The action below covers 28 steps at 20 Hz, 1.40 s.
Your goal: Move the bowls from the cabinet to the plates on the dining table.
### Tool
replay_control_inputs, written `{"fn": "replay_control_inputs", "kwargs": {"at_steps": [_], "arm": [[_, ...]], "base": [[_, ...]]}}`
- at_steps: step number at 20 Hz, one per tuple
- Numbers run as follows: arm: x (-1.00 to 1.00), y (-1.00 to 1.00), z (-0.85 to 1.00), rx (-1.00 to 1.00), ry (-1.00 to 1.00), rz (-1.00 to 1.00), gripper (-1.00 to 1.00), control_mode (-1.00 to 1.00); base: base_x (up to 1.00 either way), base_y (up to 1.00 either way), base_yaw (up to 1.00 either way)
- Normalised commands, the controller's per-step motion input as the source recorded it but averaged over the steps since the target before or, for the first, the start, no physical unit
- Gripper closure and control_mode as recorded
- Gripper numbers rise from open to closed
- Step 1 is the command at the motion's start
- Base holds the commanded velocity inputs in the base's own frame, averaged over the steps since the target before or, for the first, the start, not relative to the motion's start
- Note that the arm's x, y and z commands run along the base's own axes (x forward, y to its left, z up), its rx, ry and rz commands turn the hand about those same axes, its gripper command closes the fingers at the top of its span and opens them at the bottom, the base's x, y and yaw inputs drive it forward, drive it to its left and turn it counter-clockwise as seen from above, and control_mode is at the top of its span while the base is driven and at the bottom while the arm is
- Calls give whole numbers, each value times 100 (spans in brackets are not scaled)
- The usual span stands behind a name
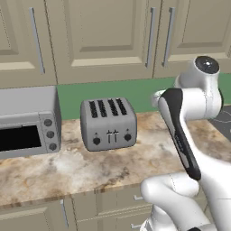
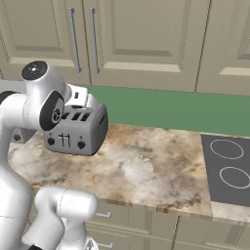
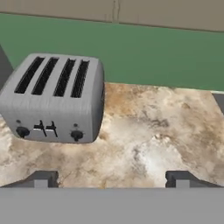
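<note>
Left base view looks at a marbled worktop (image 1: pixel 90 169) with a silver toaster (image 1: pixel 108 123) standing near its back edge. The toaster has four long slots on top. Nothing can be seen in the slots; they look dark. A grey toaster oven (image 1: pixel 28 122) stands just beside the toaster, toward the left end of the worktop. Its dark door is closed, so you cannot tell what is inside.

Above the green wall hangs the cabinet (image 1: pixel 103 38). Its beige doors are all closed. The long silver handles (image 1: pixel 151 37) stand straight up and down. The bowls cannot be seen with the doors closed like this.

In the right base view, a black stove top (image 2: pixel 227 168) sits at the right end of the worktop. Beige drawers (image 2: pixel 132 222) run under the front edge.

The hand view looks down at the toaster from the front. The gripper (image 3: pixel 111 179) hangs above the worktop with its two dark fingertips (image 3: pixel 41 179) far apart. The jaws are spread wide and hold nothing.
</note>
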Motion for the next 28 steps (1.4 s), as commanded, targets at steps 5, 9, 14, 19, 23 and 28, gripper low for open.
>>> {"fn": "replay_control_inputs", "kwargs": {"at_steps": [5, 9, 14, 19, 23, 28], "arm": [[-1, -14, 73, 0, -44, -10, -100, -100], [0, -11, 100, 0, -28, -15, -100, -100], [4, -40, 82, 4, -24, -6, -100, -100], [45, -22, 20, 1, -18, 0, -100, -100], [50, -2, 0, 0, -5, 0, -100, -100], [64, 0, 0, 0, 0, 0, -100, -100]], "base": [[0, 0, 0], [0, 0, 0], [0, 0, 0], [0, 0, 0], [0, 0, 0], [0, 0, 0]]}}
